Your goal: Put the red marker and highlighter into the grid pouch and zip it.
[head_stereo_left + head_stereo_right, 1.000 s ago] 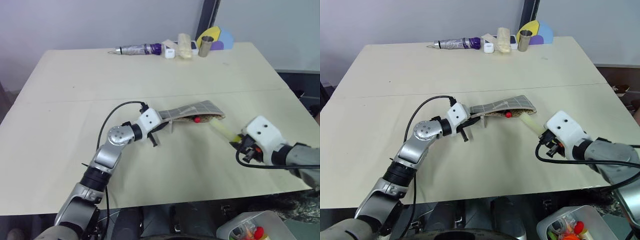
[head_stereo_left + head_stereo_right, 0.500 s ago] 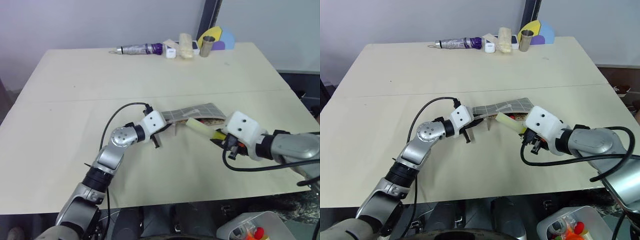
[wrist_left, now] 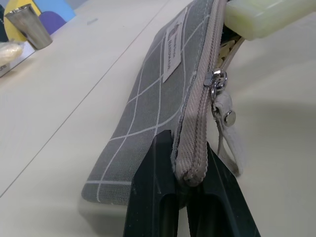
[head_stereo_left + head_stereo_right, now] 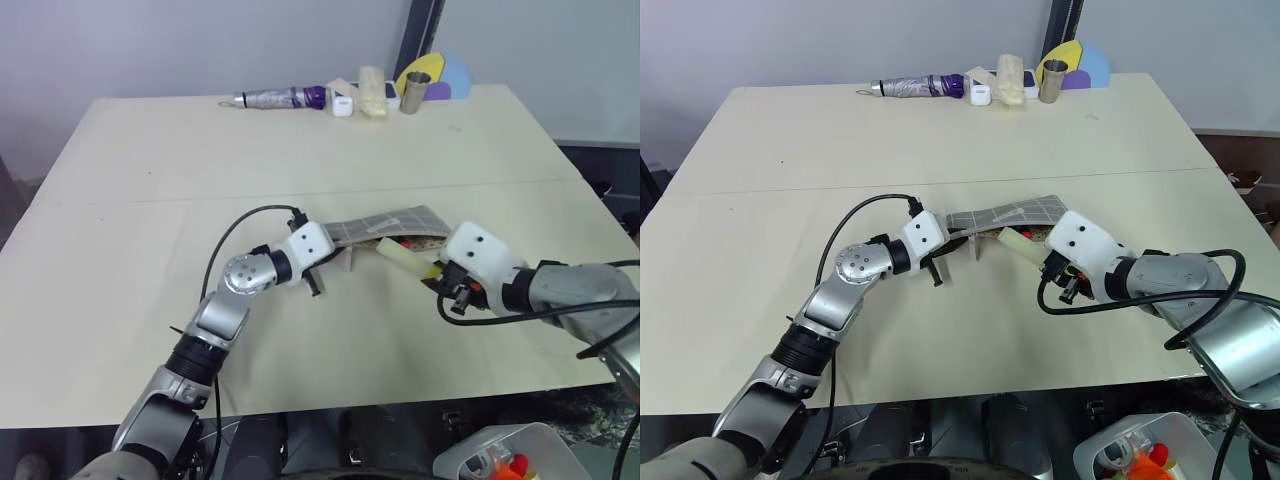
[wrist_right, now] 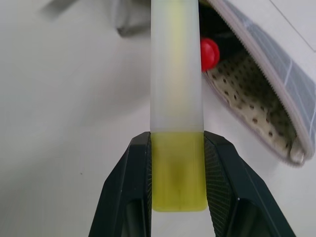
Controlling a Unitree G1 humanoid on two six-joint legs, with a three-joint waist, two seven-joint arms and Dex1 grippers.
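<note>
The grid pouch [image 4: 392, 221] lies mid-table, grey with white lines, its mouth open onto a dotted lining [image 5: 247, 84]. My left gripper [image 3: 187, 148] is shut on the zipper edge at the pouch's left end, and the pull strap [image 3: 228, 129] hangs beside it. My right gripper [image 5: 177, 143] is shut on the yellow cap end of the highlighter [image 5: 175, 74]. The highlighter's pale end [image 3: 261, 17] reaches the pouch's mouth; I cannot tell whether it is inside. The red marker's red end [image 5: 209, 53] shows inside the pouch.
At the table's far edge lie a folded umbrella [image 4: 280, 98], a metal cup [image 4: 412, 92], small white items [image 4: 362, 92] and yellow and blue shapes [image 4: 440, 75]. A clear bin [image 4: 505, 450] stands below the near right corner.
My right gripper has carried the highlighter left, from off the pouch's right end to its mouth. The left gripper has kept its hold and stayed in place.
</note>
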